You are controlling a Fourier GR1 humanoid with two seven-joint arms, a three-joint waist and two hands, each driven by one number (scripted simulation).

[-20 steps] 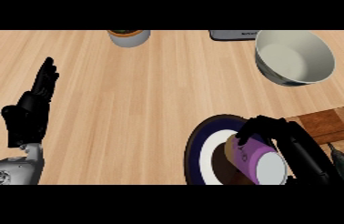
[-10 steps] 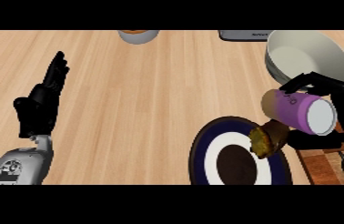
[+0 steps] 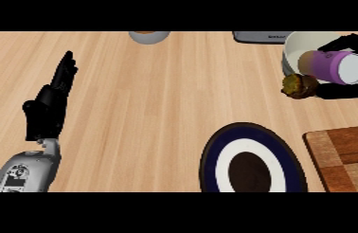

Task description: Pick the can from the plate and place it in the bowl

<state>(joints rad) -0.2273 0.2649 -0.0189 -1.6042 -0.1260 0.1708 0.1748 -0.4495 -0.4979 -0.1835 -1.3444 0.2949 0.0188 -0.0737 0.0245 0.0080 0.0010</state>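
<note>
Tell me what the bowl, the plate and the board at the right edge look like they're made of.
Bowl: plain white, smooth, probably glazed ceramic. Plate: dark blue and white rings round a dark centre, likely glazed ceramic too. Board: reddish-brown blocks in a checker pattern, looks like matte wood.

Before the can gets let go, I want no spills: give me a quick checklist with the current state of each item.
1. Can held by the right hand: ok, fingers curl round it.
2. Can off the plate: ok.
3. Can over the bowl: ok, it overlaps the rim, lying on its side.
4. Bowl interior free: cannot tell, mostly hidden.
5. Brown lumpy item at the can's left end, over the bowl's rim: cannot tell if it interferes.
6. Left hand out of the way: ok, open at the left.
</note>
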